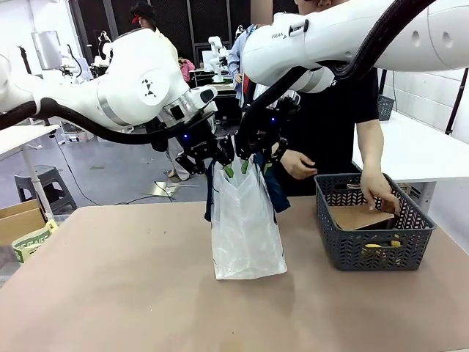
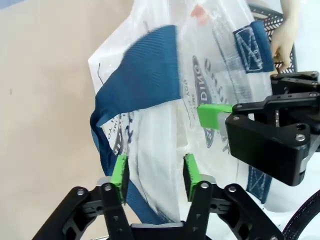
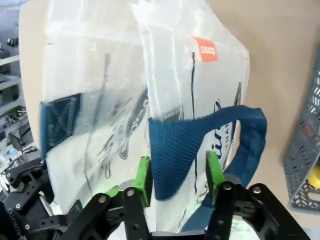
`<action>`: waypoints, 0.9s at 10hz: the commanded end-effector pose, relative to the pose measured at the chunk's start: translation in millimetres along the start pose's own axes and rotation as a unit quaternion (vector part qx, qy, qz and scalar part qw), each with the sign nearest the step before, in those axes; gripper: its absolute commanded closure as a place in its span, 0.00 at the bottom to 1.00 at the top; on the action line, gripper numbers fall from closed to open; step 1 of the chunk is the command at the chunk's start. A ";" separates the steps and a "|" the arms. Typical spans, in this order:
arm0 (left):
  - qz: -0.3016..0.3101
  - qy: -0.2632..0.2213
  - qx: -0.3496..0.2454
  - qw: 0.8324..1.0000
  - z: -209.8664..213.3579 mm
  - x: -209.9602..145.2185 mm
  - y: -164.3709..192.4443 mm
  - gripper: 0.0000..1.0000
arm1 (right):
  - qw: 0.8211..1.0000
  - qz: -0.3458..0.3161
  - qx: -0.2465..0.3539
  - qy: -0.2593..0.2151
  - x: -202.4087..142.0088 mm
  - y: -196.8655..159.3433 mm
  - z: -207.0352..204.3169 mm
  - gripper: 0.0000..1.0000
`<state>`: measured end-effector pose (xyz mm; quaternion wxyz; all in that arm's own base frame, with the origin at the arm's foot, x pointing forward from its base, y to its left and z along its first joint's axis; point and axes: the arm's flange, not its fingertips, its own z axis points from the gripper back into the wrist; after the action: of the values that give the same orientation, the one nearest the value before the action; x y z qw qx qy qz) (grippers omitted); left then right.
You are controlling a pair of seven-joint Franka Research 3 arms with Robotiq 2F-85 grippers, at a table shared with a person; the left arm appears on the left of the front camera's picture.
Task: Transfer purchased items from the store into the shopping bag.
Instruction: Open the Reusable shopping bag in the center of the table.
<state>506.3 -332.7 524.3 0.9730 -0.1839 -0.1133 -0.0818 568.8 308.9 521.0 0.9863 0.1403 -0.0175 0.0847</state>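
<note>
On the front camera my left gripper (image 1: 224, 166) hangs at eleven o'clock above the translucent whitish plastic shopping bag with navy strap handles and navy lettering (image 1: 245, 227). The bag stands upright near the middle of the brown table (image 1: 110, 293). On the left wrist camera the green pads (image 2: 120, 172) sit part-way apart with the bag's top edge between them. I cannot tell whether they pinch it.

My right gripper (image 1: 253, 163) is at the bag's one o'clock. On its wrist camera one navy strap (image 3: 180, 150) fills the half-wide gap between the fingers, and I cannot tell if it is clamped.

At three o'clock from the bag, apart from it, stands the dark grey lattice plastic basket (image 1: 333, 235). A person's hand (image 1: 381, 194) reaches inside, above a yellow item (image 1: 385, 244) lying against the near wall.
</note>
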 end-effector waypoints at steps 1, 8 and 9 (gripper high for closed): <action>0.017 -0.022 0.008 1.000 4.2 3.8 4.0 1.00 | 1.000 0.004 0.017 0.004 -3.4 -3.8 -4.0 1.00; 0.036 -0.024 0.030 0.999 5.6 -6.2 10.3 1.00 | 0.998 0.033 -0.041 0.039 -21.2 -17.0 -6.6 1.00; 0.037 -0.031 0.034 0.998 6.8 -12.2 13.8 1.00 | 0.997 0.037 -0.058 0.046 -26.3 -22.6 -5.0 1.00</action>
<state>507.6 -323.9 525.4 0.9758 -0.1715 -0.1245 -0.0537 557.4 298.0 511.1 0.9880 0.1045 0.0130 0.1126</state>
